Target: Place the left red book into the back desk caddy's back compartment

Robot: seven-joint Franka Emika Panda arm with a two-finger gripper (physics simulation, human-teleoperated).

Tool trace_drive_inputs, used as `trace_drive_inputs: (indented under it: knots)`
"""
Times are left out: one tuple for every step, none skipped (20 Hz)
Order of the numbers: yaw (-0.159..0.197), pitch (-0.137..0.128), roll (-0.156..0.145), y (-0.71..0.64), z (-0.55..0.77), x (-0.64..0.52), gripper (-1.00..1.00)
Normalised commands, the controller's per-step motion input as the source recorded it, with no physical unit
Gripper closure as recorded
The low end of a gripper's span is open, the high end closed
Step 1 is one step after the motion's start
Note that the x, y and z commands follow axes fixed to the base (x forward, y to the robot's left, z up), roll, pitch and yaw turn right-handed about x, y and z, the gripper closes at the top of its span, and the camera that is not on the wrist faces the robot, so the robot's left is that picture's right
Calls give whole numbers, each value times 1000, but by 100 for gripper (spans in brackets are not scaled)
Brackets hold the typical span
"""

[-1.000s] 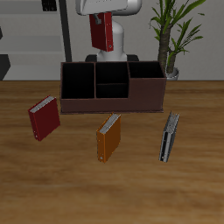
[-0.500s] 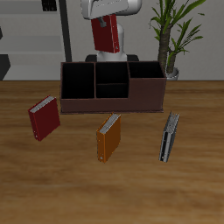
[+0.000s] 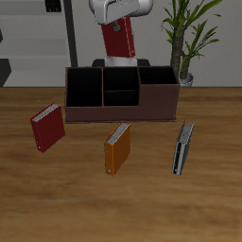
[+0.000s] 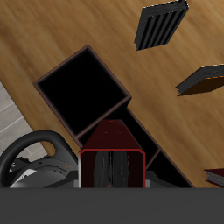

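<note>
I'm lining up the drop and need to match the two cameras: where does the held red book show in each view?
Exterior view: the left red book hangs in the gripper, raised above and behind the back desk caddy.
Wrist view: the book shows end-on, close to the camera, over the caddy's cells.
Shared landmark: the orange book, seen from above in the wrist view.

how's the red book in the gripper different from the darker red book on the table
The left red book is a brighter red; the maroon book is darker. The left red book hangs in the gripper above the back desk caddy; the maroon book is on the table, in front of the caddy's end. Both are thin hardcovers with pale page edges, and both lean a little.
</note>
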Motion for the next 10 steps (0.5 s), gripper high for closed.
trace_drive_inputs:
  knots:
    - [101,14,15,45,-82,24,100]
    - [92,-3,-1,19,-92,31,100]
    - [153,6,11,42,-138,23,100]
    - [0,0,0,-39,-6,-74,100]
    - [150,34,3,40,-173,68,100]
    - [80,18,3,22,-87,-66,100]
    - [203,7,47,109,-164,-38,100]
    - [36,23,4,41,-99,-37,100]
    - [126,-10,30,103,-103,-66,100]
    - [139,38,32,101,-142,13,100]
